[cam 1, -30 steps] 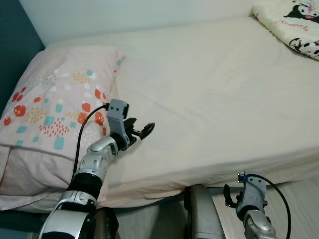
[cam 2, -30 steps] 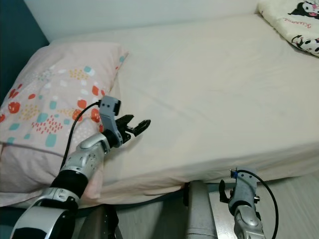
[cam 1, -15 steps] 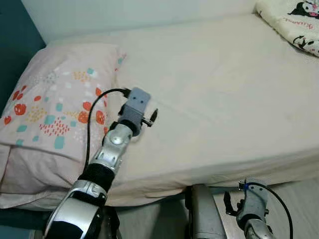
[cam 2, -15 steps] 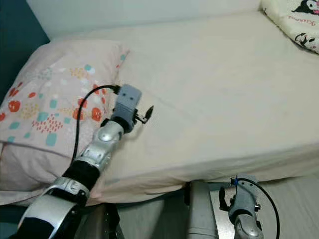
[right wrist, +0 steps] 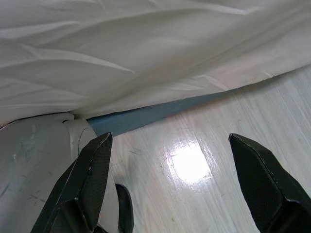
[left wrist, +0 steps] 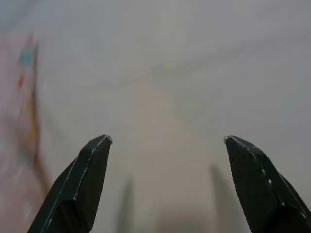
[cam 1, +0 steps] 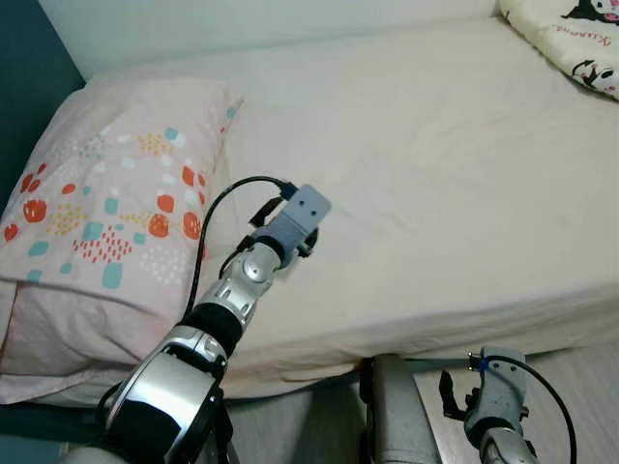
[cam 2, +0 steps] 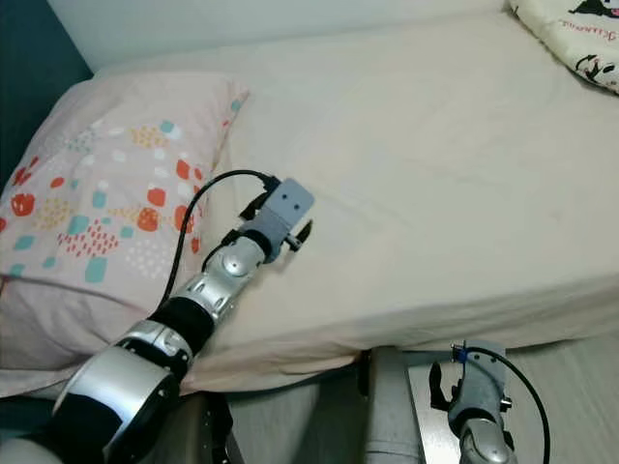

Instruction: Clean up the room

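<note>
— cream cotton sheet on the long bed (cam 1: pixel 426 164), that was what lay under the left gripper (left wrist: pixel 167 145). in the left wrist view its two black fingers stood spread wide with nothing between them.

— and where was it?

— over the sheet, just beside the pink pillow with red, teal and yellow dots (cam 1: pixel 106 203), near that pillow's inner edge. i judged the step to be straightening the bed: either the pillow or the sheet beside it was the thing in hand, and i could not tell which.

— next move?

— probably a lowering onto the cloth and a pinch of fabric, or a turn toward the pillow edge.

— the other arm?

— the right gripper (right wrist: pixel 170 145) hung low by the bed's front edge, fingers apart and empty, over the glossy pale wood floor (right wrist: pixel 194 165).

— room to move?

— plenty across the mattress. a cream blanket with black-and-white cartoon figures (cam 1: pixel 571 43) sat at the far right corner, well apart. the dark teal wall (cam 1: pixel 29 87) closed in the pillow side, and the front edge dropped off just below the left arm.
</note>
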You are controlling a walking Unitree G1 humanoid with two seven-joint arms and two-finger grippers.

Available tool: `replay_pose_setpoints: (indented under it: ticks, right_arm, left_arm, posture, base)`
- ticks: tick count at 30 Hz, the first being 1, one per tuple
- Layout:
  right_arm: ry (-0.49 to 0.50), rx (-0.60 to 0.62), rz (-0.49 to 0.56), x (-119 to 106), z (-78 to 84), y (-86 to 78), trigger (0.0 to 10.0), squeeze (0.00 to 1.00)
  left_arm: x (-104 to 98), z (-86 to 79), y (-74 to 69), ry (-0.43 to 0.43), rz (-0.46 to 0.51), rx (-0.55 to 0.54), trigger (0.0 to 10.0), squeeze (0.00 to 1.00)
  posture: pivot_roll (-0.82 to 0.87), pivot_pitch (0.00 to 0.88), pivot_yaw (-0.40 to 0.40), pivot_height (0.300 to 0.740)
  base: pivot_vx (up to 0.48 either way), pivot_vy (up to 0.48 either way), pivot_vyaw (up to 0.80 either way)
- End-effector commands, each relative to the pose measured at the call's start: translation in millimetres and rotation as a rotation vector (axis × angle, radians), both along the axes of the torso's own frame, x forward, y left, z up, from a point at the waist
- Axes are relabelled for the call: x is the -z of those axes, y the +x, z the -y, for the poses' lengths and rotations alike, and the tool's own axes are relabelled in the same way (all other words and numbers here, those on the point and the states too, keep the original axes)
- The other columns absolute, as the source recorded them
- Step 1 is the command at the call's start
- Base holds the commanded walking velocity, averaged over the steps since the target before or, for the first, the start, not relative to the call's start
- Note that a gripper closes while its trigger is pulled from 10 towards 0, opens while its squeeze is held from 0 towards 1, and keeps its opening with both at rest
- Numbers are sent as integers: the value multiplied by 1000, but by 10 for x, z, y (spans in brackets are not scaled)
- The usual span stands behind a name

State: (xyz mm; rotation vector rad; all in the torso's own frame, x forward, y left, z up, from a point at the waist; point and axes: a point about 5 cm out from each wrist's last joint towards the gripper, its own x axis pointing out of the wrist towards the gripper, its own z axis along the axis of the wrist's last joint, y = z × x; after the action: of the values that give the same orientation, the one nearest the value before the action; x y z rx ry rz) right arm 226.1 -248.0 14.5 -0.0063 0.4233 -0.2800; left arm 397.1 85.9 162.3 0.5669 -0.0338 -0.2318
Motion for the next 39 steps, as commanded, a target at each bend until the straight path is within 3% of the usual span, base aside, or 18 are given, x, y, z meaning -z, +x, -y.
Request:
replay_pose_setpoints:
  ticks: [1, 3, 4, 8, 11, 13, 19, 26, 28, 29, 31, 32, 33, 34, 35, 37, 38, 39]
  right_arm:
    - [10, 9, -37, 67, -19, -80, 10000, 0]
    - [10, 11, -32, 46, -16, -77, 10000, 0]
    - [10, 11, -32, 46, -16, -77, 10000, 0]
    - [5, 20, -24, 8, 23, -86, 10000, 0]
    - [4, 23, -22, -2, 32, -90, 10000, 0]
    - [3, 25, -18, -22, 38, -83, 10000, 0]
    - [3, 24, -13, -37, 36, -51, 10000, 0]
    - [7, 17, -4, -54, 15, 18, 10000, 0]
    - [9, 11, 11, -87, 7, 120, 10000, 0]
    - [9, 11, 11, -87, 7, 120, 10000, 0]
    - [9, 15, 20, -109, 35, 214, 10000, 0]
    - [9, 15, 20, -109, 35, 214, 10000, 0]
    - [6, 18, 30, -143, 64, 298, 10000, 0]
    - [6, 18, 30, -143, 64, 298, 10000, 0]
    - [3, 18, 34, -161, 77, 342, 10000, 0]
    - [2, 19, 36, -171, 85, 369, 10000, 0]
    - [-2, 20, 42, -192, 97, 428, 10000, 0]
    - [-2, 20, 42, -192, 97, 428, 10000, 0]
  left_arm:
    - [77, -326, 34, 39, -48, -137, 10000, 0]
    - [122, -614, 38, 101, -85, -229, 10000, 0]
    - [122, -614, 38, 101, -85, -229, 10000, 0]
    - [265, -1269, -78, 180, -152, -404, 10000, 0]
    - [233, -1529, -126, 225, -140, -482, 10000, 0]
    - [118, -1915, -204, 303, -115, -605, 10000, 0]
    - [52, -2121, -265, 315, -92, -680, 10000, 0]
    - [69, -2169, -297, 270, -85, -715, 10000, 0]
    - [169, -1976, -252, 117, -116, -637, 10000, 0]
    - [169, -1976, -252, 117, -116, -637, 10000, 0]
    - [360, -1631, -212, -38, -213, -456, 10000, 0]
    - [360, -1631, -212, -38, -213, -456, 10000, 0]
    - [572, -1320, -253, -36, -332, -210, 10000, 0]
    - [572, -1320, -253, -36, -332, -210, 10000, 0]
    - [681, -1205, -306, 22, -393, -84, 10000, 0]
    - [749, -1144, -347, 66, -430, -10, 10000, 0]
    - [922, -1189, -488, 179, -549, 107, 10000, 0]
    - [922, -1189, -488, 179, -549, 107, 10000, 0]
  posture:
    - [-186, 340, 91, 541]
    - [-187, 342, 91, 541]
    - [-187, 342, 91, 541]
    - [-187, 347, 94, 541]
    - [-189, 350, 94, 541]
    - [-189, 350, 91, 541]
    - [-175, 343, 88, 541]
    - [-172, 317, 86, 541]
    - [-168, 281, 87, 541]
    - [-168, 281, 87, 541]
    - [-165, 240, 88, 541]
    - [-165, 240, 88, 541]
    - [-160, 204, 87, 541]
    - [-160, 204, 87, 541]
    - [-158, 199, 86, 541]
    - [-158, 199, 86, 541]
    - [-141, 150, 84, 541]
    - [-141, 150, 84, 541]
  base:
    - [0, 0, 0]
    - [0, 0, 0]
    - [0, 0, 0]
    - [0, 0, 0]
    - [0, 0, 0]
    - [0, 0, 0]
    - [0, 0, 0]
    - [0, 0, 0]
    - [0, 0, 0]
    - [0, 0, 0]
    - [0, 0, 0]
    - [0, 0, 0]
    - [0, 0, 0]
    - [0, 0, 0]
    - [0, 0, 0]
    - [0, 0, 0]
    - [0, 0, 0]
    - [0, 0, 0]
